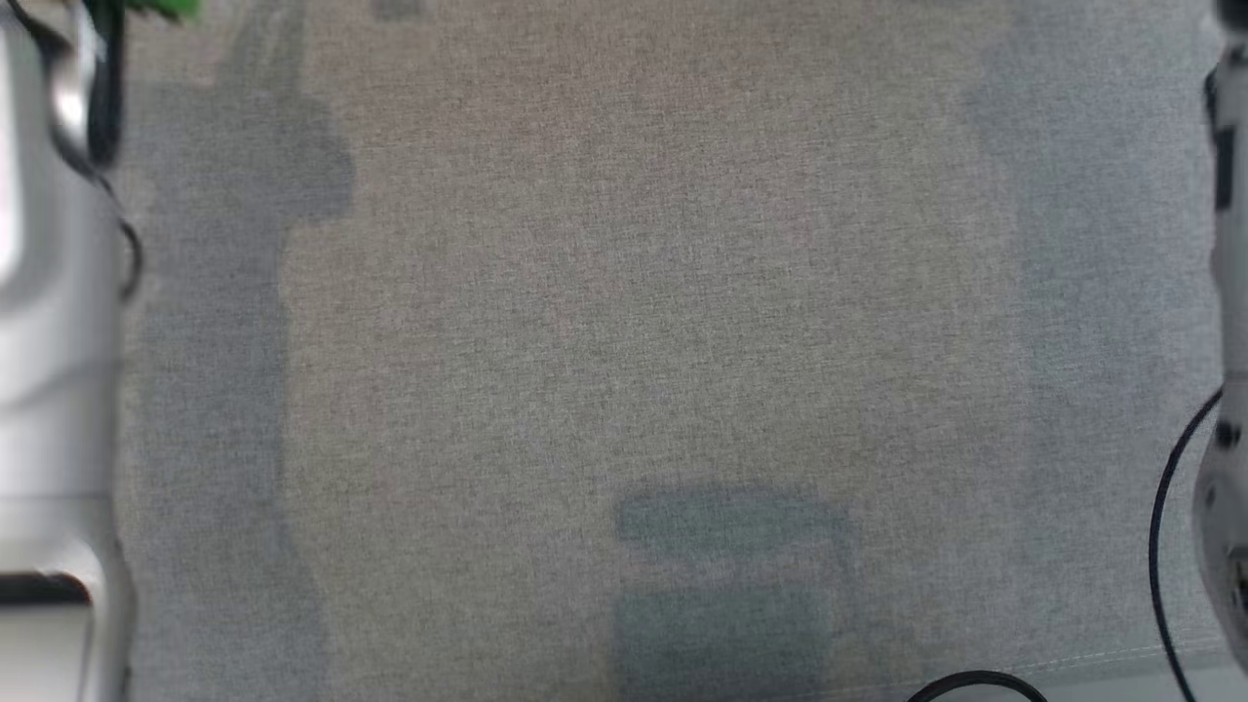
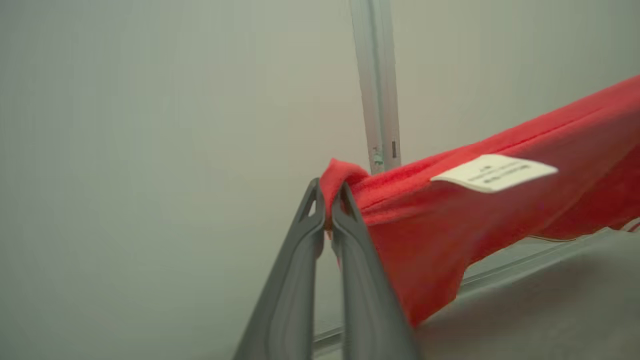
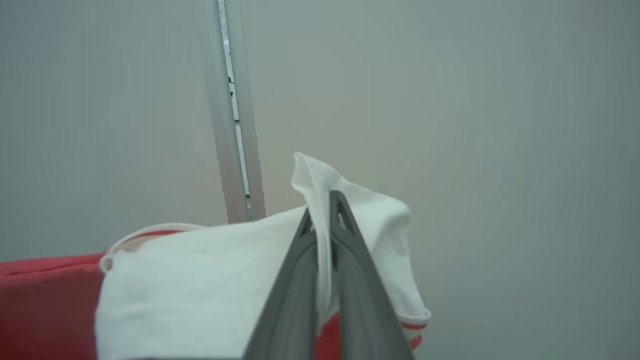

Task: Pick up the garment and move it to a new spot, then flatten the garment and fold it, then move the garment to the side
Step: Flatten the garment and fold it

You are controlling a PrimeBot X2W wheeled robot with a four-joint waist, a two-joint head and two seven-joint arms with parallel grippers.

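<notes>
Left wrist view: the left fingers [image 2: 350, 235] are closed narrow on a rolled red edge of the garment [image 2: 450, 235], pinched right at the tips. From the pinch the red fabric runs taut toward 2 o'clock and leaves the pic at the right edge. A white label [image 2: 492, 172] sits on the fabric, approx. 2 o'clock from the tips. A grey surface lies under the cloth at 4 o'clock; we cannot tell whether the fabric touches it. A pale vertical rail [image 2: 377, 100] stands on the wall [image 2: 150, 150] at 12 o'clock behind the pinch.

Right wrist view: the right fingers [image 3: 347, 250] are closed narrow on a white part of the garment [image 3: 200, 280], w/ a fold of cloth sticking up past the tips. White fabric spreads toward 8 o'clock, where it meets the red section at the left edge. A short white flap hangs at 4 o'clock.

Head view: we see the grey woven tabletop [image 1: 624, 292], the pale left forearm [image 1: 49, 341] at 9 o'clock, the right forearm [image 1: 1224, 487] at 3 o'clock, and a black cable [image 1: 1165, 526] at approx. 4 o'clock.
</notes>
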